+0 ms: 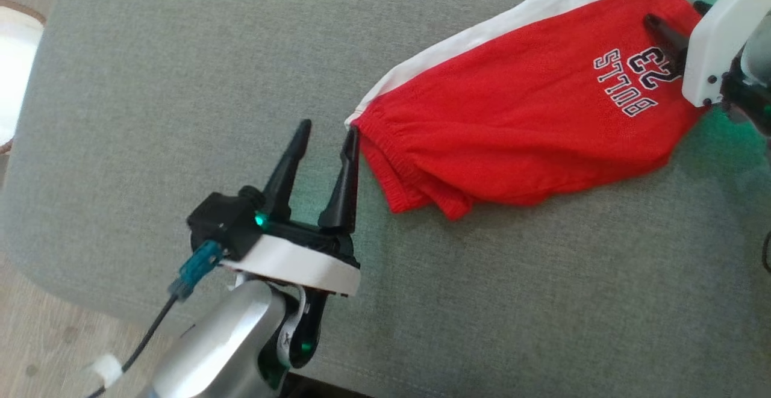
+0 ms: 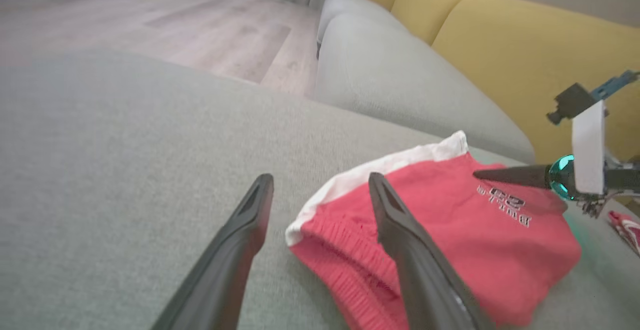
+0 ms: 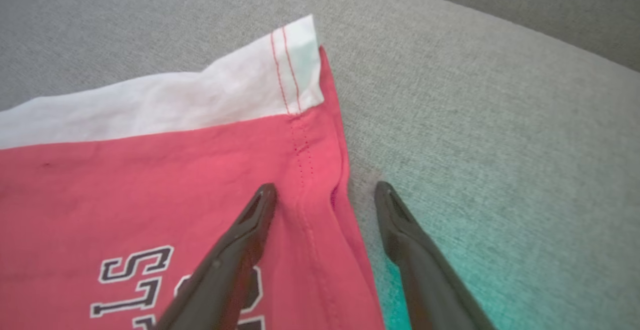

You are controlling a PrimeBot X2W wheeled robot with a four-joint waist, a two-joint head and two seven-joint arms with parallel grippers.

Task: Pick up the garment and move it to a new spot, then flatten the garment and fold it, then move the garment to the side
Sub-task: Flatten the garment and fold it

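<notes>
Cushion (image 1: 181, 85): left gripper (image 1: 329, 127), right gripper (image 3: 325, 186) agape

You're looking along the right gripper (image 3: 325, 187), its two dark fingers spread wide apart: one lies over the red knit garment (image 3: 150, 185) beside its dark-outlined lettering (image 3: 135, 275), the other over the bare grey fabric cushion (image 3: 500, 145). The garment's stitched side hem runs between them, and its white band (image 3: 175, 105) lies along the far edge.

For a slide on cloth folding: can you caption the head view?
Open left gripper and open right gripper at opposite ends of red Bulls shorts lying on a grey cushion.
</notes>
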